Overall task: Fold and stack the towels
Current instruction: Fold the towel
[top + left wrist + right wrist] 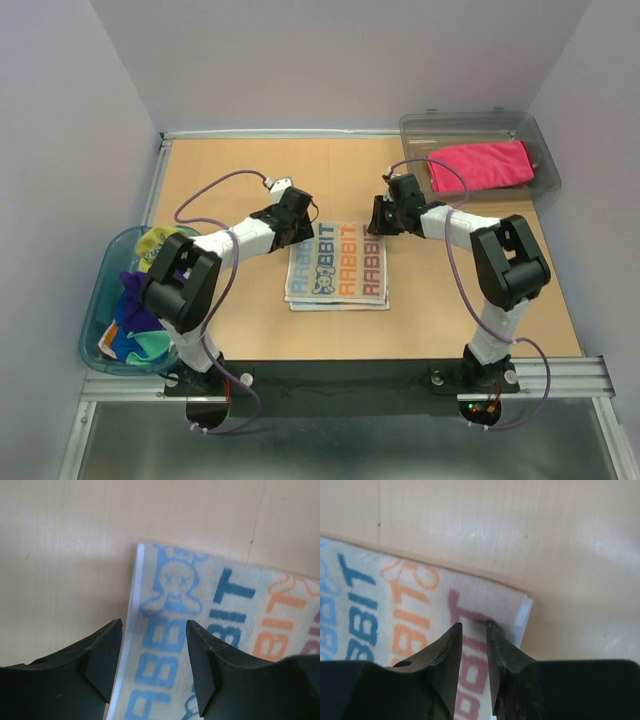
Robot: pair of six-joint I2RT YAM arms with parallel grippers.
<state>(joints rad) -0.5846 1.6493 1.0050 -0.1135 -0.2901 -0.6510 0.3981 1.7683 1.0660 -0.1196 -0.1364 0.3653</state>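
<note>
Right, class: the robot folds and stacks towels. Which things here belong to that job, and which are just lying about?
Job: lettered towel; pink towel; bundled towels; left claw; right claw.
Lying about: clear bin around the pink towel; blue-rimmed tub holding the bundle; table.

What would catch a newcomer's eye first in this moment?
The striped towel with RABBIT lettering lies folded mid-table, with an arm at each far corner. The left gripper is open over its left edge, and the right gripper is nearly closed at its right corner. A pink towel lies in the bin at far right, and a bright heap of towels fills the tub at the left edge.
</note>
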